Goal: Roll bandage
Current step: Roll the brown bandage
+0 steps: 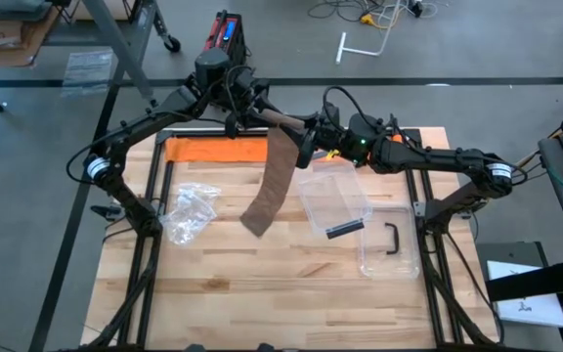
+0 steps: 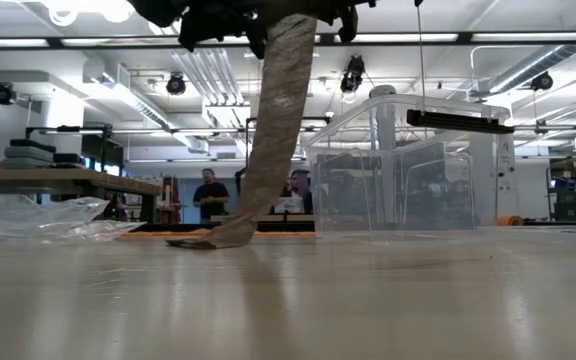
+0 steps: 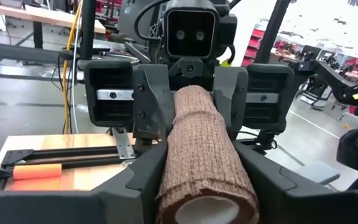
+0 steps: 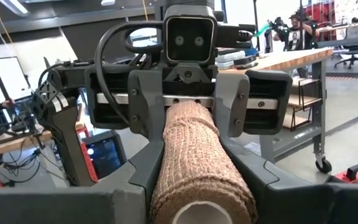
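A tan bandage roll (image 1: 283,123) on a white core (image 3: 207,214) lies level, high above the table, between my two grippers, which face each other. My left gripper (image 1: 260,117) is shut on the roll's left end and my right gripper (image 1: 309,133) on its right end. From the roll a loose brown strip (image 2: 273,130) hangs down slanting. The strip's lower end (image 1: 255,223) lies crumpled on the wooden table (image 1: 291,293). My left gripper pinches the roll's left end by its round sides (image 3: 185,177) between its two fingers. The fingers come level from the table's far left and lie along the roll. The roll is lifted clear and level. My right gripper pinches the roll's right end by its sides (image 4: 185,180) between its two fingers. The fingers come level from the table's right and lie along the roll, their ends close to the left gripper's fingers (image 4: 146,106).
A clear plastic box (image 1: 335,196) stands right of the strip, with its lid (image 1: 389,249) nearer the front. A crumpled plastic bag (image 1: 189,210) lies on the left. An orange piece (image 1: 218,149) lies at the far edge. People (image 2: 208,195) stand in the room behind.
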Robot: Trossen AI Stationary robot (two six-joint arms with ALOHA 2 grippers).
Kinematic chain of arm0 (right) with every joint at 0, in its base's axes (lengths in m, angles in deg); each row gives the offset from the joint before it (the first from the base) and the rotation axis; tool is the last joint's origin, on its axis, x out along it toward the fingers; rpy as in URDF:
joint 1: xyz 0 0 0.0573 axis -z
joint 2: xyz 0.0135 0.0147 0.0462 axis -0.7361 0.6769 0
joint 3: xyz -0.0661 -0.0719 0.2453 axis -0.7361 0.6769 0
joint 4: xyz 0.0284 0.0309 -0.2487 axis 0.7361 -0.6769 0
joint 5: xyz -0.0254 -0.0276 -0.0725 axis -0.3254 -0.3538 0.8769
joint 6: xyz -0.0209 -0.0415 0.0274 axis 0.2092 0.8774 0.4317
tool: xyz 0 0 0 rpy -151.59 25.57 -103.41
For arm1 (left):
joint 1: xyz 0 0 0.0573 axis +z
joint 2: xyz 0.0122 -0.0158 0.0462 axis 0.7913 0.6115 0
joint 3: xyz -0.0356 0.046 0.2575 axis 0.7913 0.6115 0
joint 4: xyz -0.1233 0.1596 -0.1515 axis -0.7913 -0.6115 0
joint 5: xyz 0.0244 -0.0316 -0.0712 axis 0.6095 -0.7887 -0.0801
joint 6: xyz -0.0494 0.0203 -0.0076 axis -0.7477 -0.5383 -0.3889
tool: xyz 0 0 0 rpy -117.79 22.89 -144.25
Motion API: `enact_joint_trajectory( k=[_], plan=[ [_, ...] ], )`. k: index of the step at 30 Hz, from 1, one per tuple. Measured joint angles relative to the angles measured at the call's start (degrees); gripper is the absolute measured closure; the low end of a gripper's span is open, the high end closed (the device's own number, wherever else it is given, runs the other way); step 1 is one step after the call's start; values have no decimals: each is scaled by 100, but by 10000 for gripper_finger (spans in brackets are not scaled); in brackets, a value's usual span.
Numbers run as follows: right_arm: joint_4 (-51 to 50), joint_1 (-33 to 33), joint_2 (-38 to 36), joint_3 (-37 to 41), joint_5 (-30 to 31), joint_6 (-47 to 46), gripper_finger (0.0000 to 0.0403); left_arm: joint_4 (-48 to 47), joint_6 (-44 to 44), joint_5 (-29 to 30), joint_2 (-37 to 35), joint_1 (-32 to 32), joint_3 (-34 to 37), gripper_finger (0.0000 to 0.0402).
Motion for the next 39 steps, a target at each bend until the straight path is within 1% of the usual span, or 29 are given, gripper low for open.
enact_joint_trajectory(
  k=[4,7,10,13,22,25,27,30,33,36,39],
  plan=[
    [-1,0,0,0,4,-143,277,22,279,0,0,0,0,272],
    [-8,-13,0,0,11,-335,277,21,651,5,0,15,0,292],
    [26,-36,2,0,44,-668,266,24,1078,-2,-2,17,0,309],
    [120,-46,-14,0,33,-1158,240,55,1637,-35,-11,17,0,316],
    [95,-55,-72,0,-16,-2138,139,104,3229,-18,-20,28,-7,315],
    [91,-52,-72,2,-28,-2428,115,105,3487,16,-20,28,-7,315],
    [103,-52,-72,2,-28,-2623,104,104,3808,11,-20,28,-7,315],
    [113,-52,-72,2,-24,-2926,97,92,4480,14,-20,28,-7,315],
    [102,-52,-72,2,-15,-3004,99,79,4975,18,-20,28,-7,314],
    [102,-52,-72,2,-5,-3022,107,70,5200,64,-20,27,-7,314],
    [91,-44,-72,2,90,-3042,118,41,5416,371,-22,11,-7,314]
  ],
)
